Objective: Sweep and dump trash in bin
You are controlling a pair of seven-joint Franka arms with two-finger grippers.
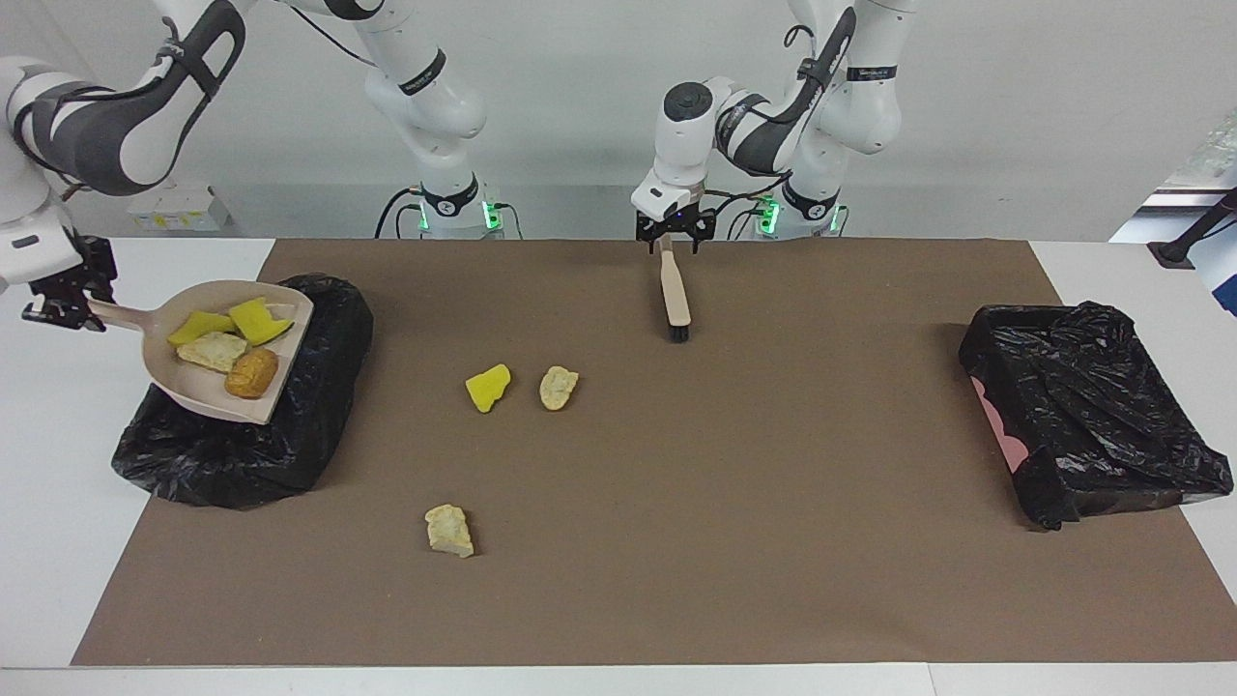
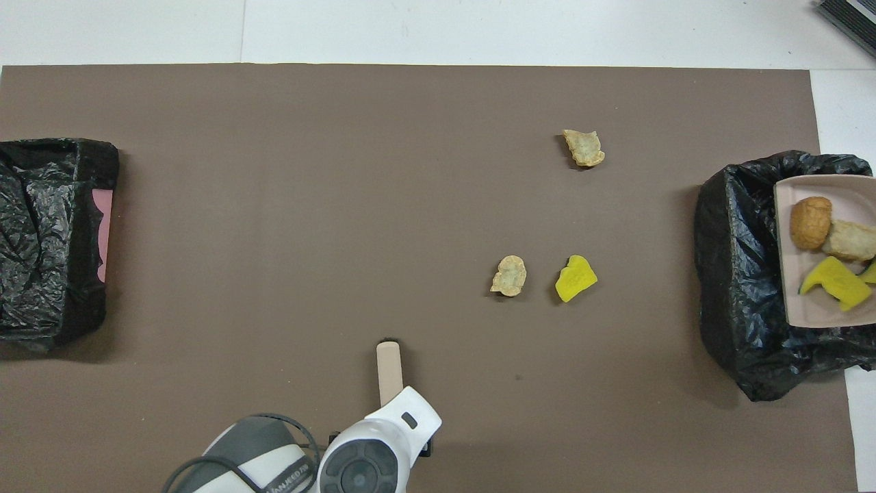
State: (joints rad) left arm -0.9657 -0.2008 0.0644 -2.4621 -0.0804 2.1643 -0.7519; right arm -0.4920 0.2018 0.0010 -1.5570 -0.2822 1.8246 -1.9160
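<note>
My right gripper (image 1: 60,295) is shut on the handle of the beige dustpan (image 1: 198,391), which hangs tilted over the black-lined bin (image 1: 242,454) at the right arm's end. Several scraps of trash ride in the pan, among them the orange-brown lump (image 1: 251,372) (image 2: 811,222). On the mat lie a yellow chunk (image 1: 488,387) (image 2: 575,278) and a beige piece (image 1: 558,387) (image 2: 510,275) side by side. Another beige piece (image 1: 449,530) (image 2: 584,147) lies farther from the robots. My left gripper (image 1: 674,240) is at the handle end of the beige brush (image 1: 676,290) (image 2: 388,363).
A second black-lined bin (image 1: 1092,406) (image 2: 48,239), with a pink wall showing, stands at the left arm's end. The brown mat (image 1: 773,483) covers most of the white table. In the overhead view the dustpan (image 2: 794,287) is cut off by the edge.
</note>
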